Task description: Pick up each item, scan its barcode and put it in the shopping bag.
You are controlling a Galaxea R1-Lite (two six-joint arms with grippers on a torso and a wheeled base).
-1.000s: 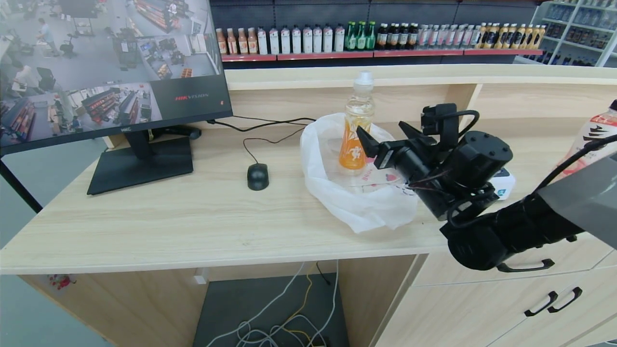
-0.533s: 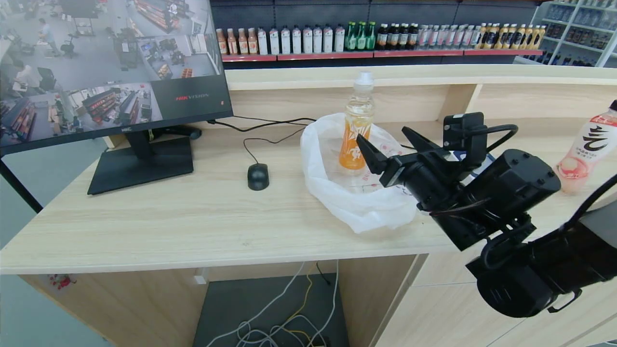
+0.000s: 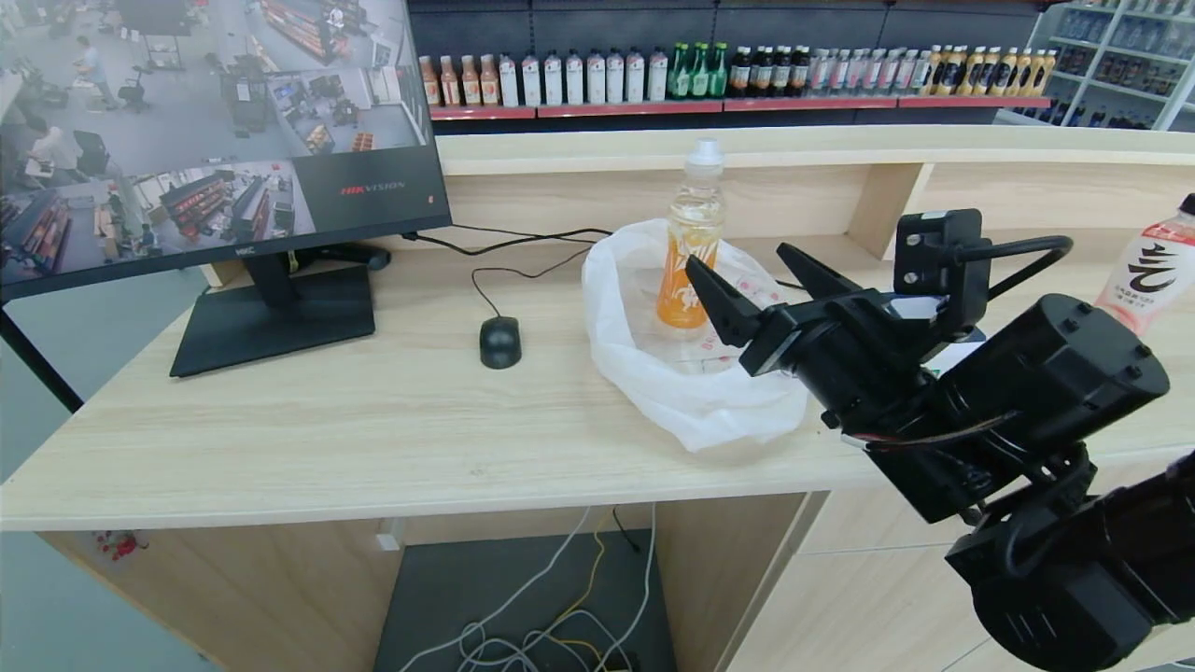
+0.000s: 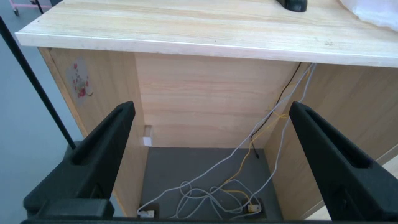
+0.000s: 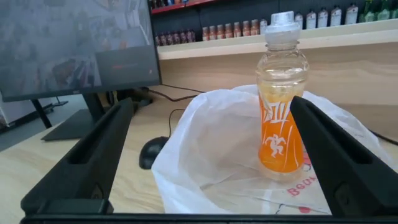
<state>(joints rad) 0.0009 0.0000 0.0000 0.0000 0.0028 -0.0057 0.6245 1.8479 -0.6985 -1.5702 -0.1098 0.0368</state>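
Note:
An orange drink bottle [image 3: 689, 245] with a white cap stands upright inside the white shopping bag [image 3: 686, 397] on the wooden counter. My right gripper [image 3: 742, 266] is open and empty, just to the right of the bag, fingers pointing at the bottle. In the right wrist view the bottle [image 5: 281, 124] and the bag [image 5: 208, 165] lie straight ahead between the open right gripper [image 5: 211, 106] fingers. A pink-labelled bottle [image 3: 1153, 266] stands at the counter's far right. My left gripper [image 4: 211, 109] is open and empty, low in front of the counter's front edge [image 4: 186, 46].
A monitor [image 3: 201, 131] on its stand occupies the counter's left, with a black mouse [image 3: 499, 342] and its cable between it and the bag. A white box [image 3: 952, 357] lies behind my right arm. Loose cables [image 4: 230, 186] hang under the counter. A raised ledge [image 3: 747, 145] backs the counter.
My right arm has swung rightward, while its open fingers stayed near the bag. The pink-labelled bottle has come out from behind the arm.

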